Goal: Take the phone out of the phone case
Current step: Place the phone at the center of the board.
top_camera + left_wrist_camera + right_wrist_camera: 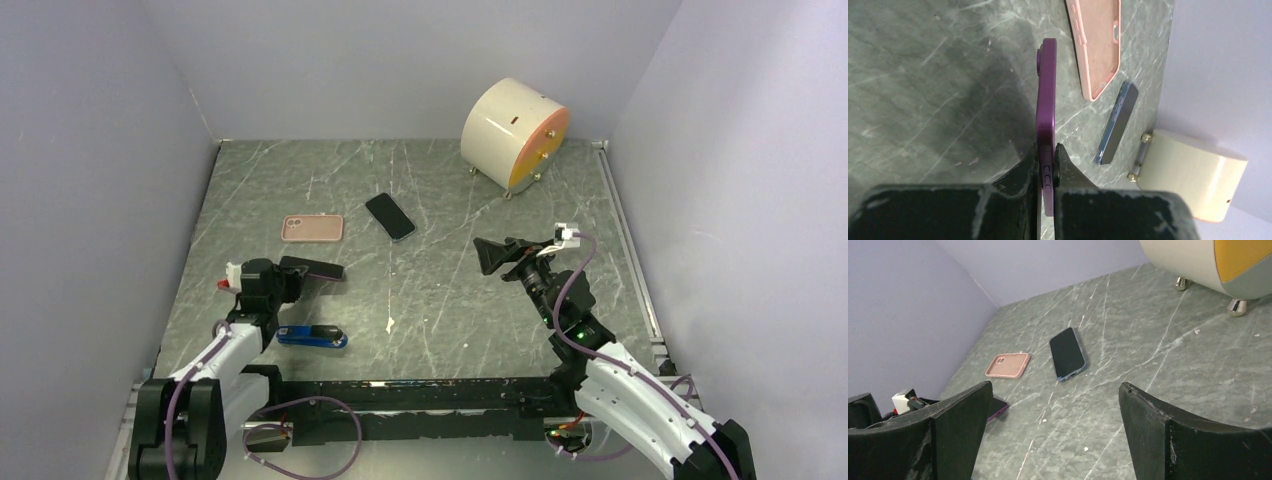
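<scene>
A bare purple phone (1046,100) is held edge-on in my left gripper (1047,165), which is shut on its lower end just above the table. In the top view the left gripper (290,270) holds it (318,269) at the left of the table. Its end shows in the right wrist view (998,409). My right gripper (497,255) is open and empty at centre right, with wide-spread fingers (1055,389).
An empty pink case (312,228) and a bare dark phone (390,216) lie beyond the left gripper. A cream drum with an orange face (515,135) stands at the back right. A blue object (312,337) lies near the left arm.
</scene>
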You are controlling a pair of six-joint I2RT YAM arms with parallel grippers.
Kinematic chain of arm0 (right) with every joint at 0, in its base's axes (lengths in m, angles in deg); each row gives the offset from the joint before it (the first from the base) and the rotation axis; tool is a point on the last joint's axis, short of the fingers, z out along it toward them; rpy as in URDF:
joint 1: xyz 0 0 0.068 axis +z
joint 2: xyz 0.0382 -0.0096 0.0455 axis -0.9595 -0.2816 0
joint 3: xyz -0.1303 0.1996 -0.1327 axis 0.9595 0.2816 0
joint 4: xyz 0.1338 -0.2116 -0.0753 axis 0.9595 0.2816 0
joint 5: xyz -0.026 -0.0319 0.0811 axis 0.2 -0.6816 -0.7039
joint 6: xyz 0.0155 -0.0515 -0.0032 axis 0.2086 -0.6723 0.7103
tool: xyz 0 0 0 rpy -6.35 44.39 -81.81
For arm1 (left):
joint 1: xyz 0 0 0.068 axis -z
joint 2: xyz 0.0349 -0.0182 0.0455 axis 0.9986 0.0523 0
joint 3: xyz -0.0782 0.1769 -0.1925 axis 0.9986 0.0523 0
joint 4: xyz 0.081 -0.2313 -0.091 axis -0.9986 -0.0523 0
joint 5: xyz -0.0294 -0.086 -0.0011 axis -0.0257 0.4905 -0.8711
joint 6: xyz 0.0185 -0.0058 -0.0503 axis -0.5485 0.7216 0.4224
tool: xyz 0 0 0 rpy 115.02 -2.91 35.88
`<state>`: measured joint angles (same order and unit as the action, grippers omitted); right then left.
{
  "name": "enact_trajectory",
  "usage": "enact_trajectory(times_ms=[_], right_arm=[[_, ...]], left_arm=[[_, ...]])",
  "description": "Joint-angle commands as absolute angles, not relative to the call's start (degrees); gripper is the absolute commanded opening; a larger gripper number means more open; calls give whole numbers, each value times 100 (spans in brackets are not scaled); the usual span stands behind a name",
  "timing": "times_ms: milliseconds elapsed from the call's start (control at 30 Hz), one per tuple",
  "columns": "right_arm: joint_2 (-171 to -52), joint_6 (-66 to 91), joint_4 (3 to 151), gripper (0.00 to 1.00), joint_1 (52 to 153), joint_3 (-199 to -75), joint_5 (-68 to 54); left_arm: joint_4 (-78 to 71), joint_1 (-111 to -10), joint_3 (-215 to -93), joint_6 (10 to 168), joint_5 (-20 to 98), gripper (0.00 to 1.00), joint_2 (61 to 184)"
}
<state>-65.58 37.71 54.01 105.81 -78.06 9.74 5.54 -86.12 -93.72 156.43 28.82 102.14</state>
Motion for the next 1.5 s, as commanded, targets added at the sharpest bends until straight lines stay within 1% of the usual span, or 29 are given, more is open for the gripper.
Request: enact_trajectory(times_ms=[0, 333, 533, 600, 700, 733, 933, 1033, 1233, 1367, 1467], right_arm=[[-6421, 3549, 5382, 99, 10569, -7824, 1128], [-6409, 3490, 5404, 99, 10564, -7825, 1115], [-6402, 3476, 5409, 99, 10566, -7818, 1125], [-6402, 3465, 5422, 99, 10564, -7818, 1139], [-6402, 3434, 5436, 99, 10555, -7818, 1155], [-6402, 3432, 5447, 99, 10555, -7827, 1165], [-6424, 3404, 5458, 99, 10556, -7827, 1191], [-6439, 3404, 5452, 99, 10555, -7828, 1165], [-6438, 3378, 5502, 99, 10546, -7851, 1195], [-6460, 3404, 5500, 99, 10546, -7858, 1170], [-6464, 3405, 5509, 99, 10546, -7862, 1162]], left_arm=[[1205, -8654, -9599, 15886, 2516, 2, 10414], [1860, -8666, -9605, 16141, 2213, 3, 11107], [2228, -8673, -9643, 16304, 2218, 6, 11609], [2250, -8674, -9689, 16335, 2299, 11, 11760], [2344, -8674, -9659, 16412, 2397, 22, 11903], [2291, -8674, -9649, 16425, 2412, 25, 11912], [1771, -8670, -9665, 16389, 2449, 33, 11711], [1405, -8678, -9714, 16327, 2457, 39, 11531], [735, -8674, -9803, 16206, 2528, 61, 11211], [668, -8672, -9910, 16084, 2579, 67, 11250], [783, -8674, -9997, 16036, 2661, 68, 11431]])
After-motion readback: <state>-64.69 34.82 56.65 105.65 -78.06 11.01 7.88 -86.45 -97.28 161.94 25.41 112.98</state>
